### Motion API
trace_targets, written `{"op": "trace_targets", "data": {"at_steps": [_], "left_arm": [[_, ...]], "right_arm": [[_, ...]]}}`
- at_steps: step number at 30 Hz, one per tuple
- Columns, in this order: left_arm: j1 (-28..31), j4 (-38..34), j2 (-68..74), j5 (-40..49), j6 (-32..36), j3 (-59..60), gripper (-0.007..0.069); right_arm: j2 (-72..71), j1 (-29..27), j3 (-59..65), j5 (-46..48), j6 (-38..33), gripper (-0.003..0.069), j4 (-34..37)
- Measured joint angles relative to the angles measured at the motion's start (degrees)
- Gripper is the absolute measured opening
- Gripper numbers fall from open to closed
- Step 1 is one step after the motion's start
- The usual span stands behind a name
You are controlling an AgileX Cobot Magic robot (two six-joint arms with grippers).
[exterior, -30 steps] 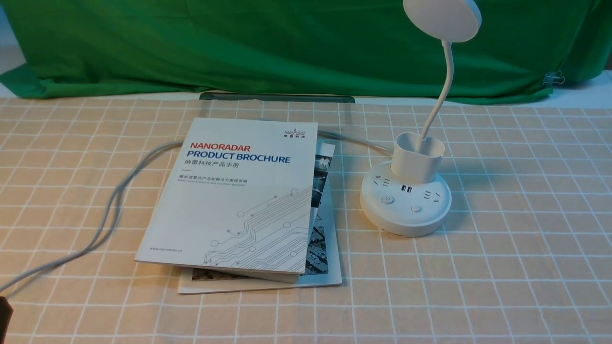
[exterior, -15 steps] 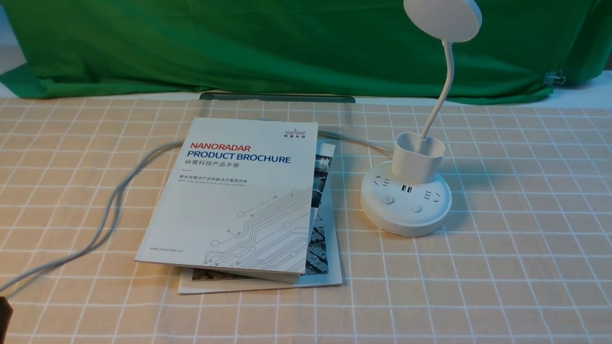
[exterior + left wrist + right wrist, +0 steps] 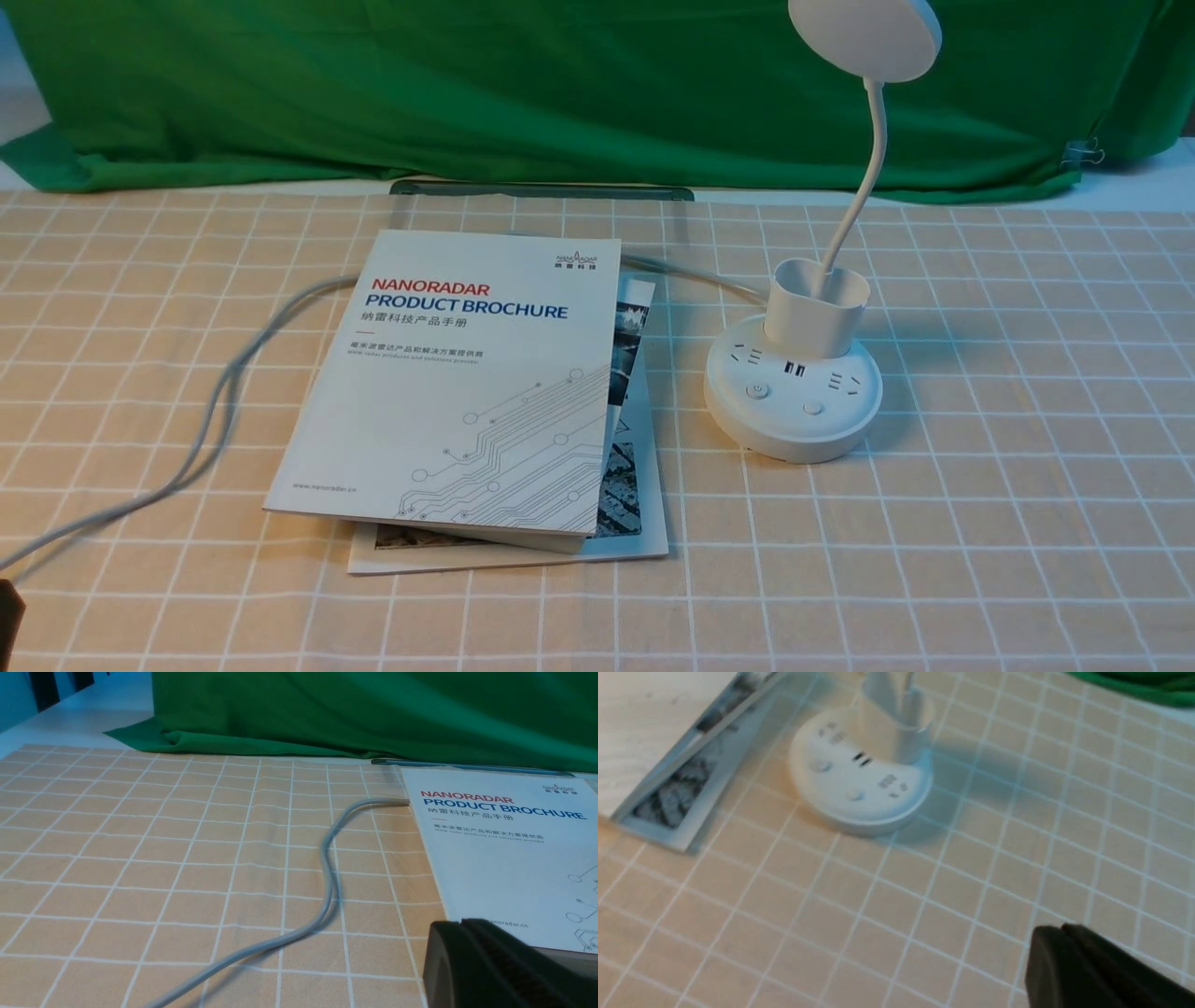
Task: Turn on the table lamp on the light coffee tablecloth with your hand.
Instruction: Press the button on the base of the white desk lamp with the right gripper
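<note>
The table lamp stands upright on the light coffee tablecloth, right of the middle and nearer the far edge than the near one. Its round white base carries sockets and two buttons; a cup holder rises at the back of the base, and a bendy neck leads up to a disc head, cut off by the top of the front view.

Left of the lamp, apart from it, lies a stack of brochures, slightly fanned, the top one white with red and blue lettering. A grey cable runs from the lamp, passes behind and under the stack, and curves toward the left edge of the surface.

The cloth is tan with a grid of thin white lines, gently rippled here and there. Beyond its far edge a pale strip of the surface shows, with a dark flat bar behind the brochures. Green fabric hangs in folds across the back—a wire clip sits by its right end.

The left end effector has its fingertips together, with nothing between them. The right end effector is likewise closed and empty, well apart from the lamp.
</note>
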Motion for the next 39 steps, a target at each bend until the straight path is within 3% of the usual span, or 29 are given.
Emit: {"op": "trace_targets", "data": {"at_steps": [5, 9, 24, 39], "left_arm": [[0.0, 0.0, 0.0, 0.0, 0.0, 0.0, 0.0021], [0.0, 0.0, 0.0, 0.0, 0.0, 0.0, 0.0021], [0.0, 0.02, 0.0, 0.0, 0.0, 0.0, 0.0021], [0.0, 0.02, 0.0, 0.0, 0.0, 0.0, 0.0021]], "right_arm": [[13.3, 9.64, -5.2, 0.75, 0.79, 0.0029, -5.3], [22.9, 12.62, -10.44, 0.94, 2.27, 0.0029, -7.3], [44.72, 13.74, -16.2, -10.44, 5.24, 0.0029, -8.32], [49.71, 13.74, -16.2, -17.17, 7.41, 0.003, -9.6]]}}
